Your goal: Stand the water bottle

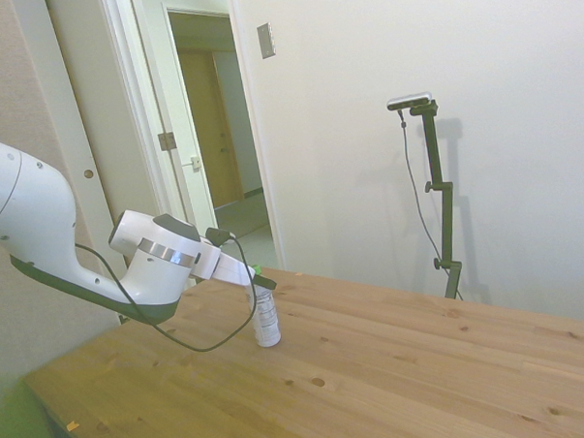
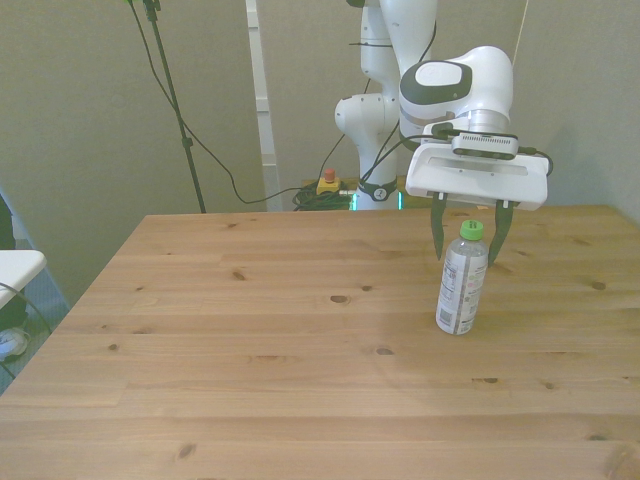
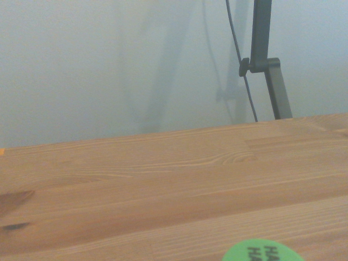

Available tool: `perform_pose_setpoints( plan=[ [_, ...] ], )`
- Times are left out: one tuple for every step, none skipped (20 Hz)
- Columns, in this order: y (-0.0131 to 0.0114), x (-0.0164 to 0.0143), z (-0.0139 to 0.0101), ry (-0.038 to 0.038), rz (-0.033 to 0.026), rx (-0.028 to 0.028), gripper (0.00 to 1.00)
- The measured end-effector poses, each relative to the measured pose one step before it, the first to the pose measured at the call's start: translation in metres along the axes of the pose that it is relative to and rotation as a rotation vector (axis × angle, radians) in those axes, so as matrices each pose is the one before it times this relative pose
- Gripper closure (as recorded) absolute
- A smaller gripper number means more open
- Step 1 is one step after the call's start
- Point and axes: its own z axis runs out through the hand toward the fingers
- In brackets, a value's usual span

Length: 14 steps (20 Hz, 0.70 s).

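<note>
Bottle, slim plastic, stands upright on wood; claw open astride its cap.

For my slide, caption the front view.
Open gripper straddles the green cap of the upright bottle on the wooden table.

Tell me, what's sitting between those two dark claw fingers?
The water bottle's green cap, in the front view. The open gripper straddles it; contact is unclear.

A robotics lab in a plain office-like room is suggested by a white arm mounted behind a wooden bench, trailing cables, bare walls and an open door.
</note>
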Motion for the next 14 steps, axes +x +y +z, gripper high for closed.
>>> perform_pose_setpoints(
  plan=[
    [0.00012,0.00059,-0.00114,0.00061,0.00050,0.00124,0.00],
    [-0.00028,0.00089,-0.00140,0.00105,0.00096,0.00196,0.00],
    [-0.00035,0.00122,-0.00184,0.00123,0.00139,0.00238,0.00],
    [-0.00039,0.00140,-0.00212,0.00143,0.00023,0.00290,0.00],
    [-0.00037,0.00127,-0.00208,0.00049,0.00135,0.00190,0.00],
    [-0.00023,0.00130,-0.00241,-0.00225,-0.00088,-0.00006,0.00],
    [0.00006,0.00081,-0.00231,-0.00361,0.00112,-0.00110,0.00],
    [0.00009,0.00080,-0.00307,-0.00528,-0.00197,-0.00129,0.00],
    [-0.00068,0.00146,-0.00346,-0.00424,-0.00085,-0.00031,0.00],
    [-0.00128,0.00189,-0.00366,-0.00254,-0.00181,0.00145,0.00],
    [-0.00101,0.00142,-0.00367,-0.00389,-0.00171,0.00075,0.00],
    [-0.00077,0.00125,-0.00387,-0.00519,-0.00043,0.00030,0.00],
    [-0.00087,0.00107,-0.00426,-0.00609,-0.00247,0.00091,0.00],
    [-0.00134,0.00039,-0.00465,-0.00750,-0.00306,0.00176,0.00]
  ],
)
